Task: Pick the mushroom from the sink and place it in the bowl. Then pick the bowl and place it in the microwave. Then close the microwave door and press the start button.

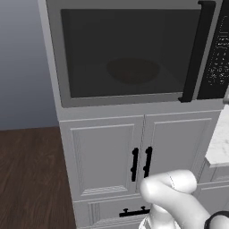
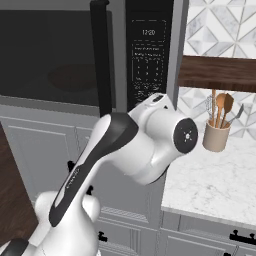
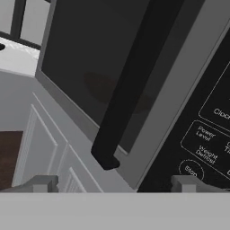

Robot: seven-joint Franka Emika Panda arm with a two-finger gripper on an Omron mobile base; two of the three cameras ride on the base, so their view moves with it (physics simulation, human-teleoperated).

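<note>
Sitting shut in its tall grey cabinet (image 1: 103, 152) is the microwave (image 1: 134, 100). Its door (image 1: 129, 53) is closed, with the long black handle (image 1: 197, 49) standing up along the right side of the dark window. Through the tinted glass you can see the bowl (image 1: 133, 70) inside (just a dim round brown shape). Whether the mushroom is in the bowl cannot be told, because the glass is too dark.

Right of the handle is the black keypad (image 2: 149, 60), with tiny white marks and a small clock at the top. In the hand view the pad is very close, and you can read some words on its buttons.

The gripper (image 3: 114, 183) points at the bottom of the door, near the lower end of the handle and the edge of the keypad. Its two grey fingers (image 3: 42, 183) are far apart and hold nothing. They do not touch the door.

The white arm (image 2: 150, 140) bends up in front of the cabinet doors. To the right is a marble counter (image 2: 220, 185) with a tan cup (image 2: 216, 136) full of wooden spoons. A dark wood shelf (image 2: 217, 73) hangs above it, on a tiled wall.
</note>
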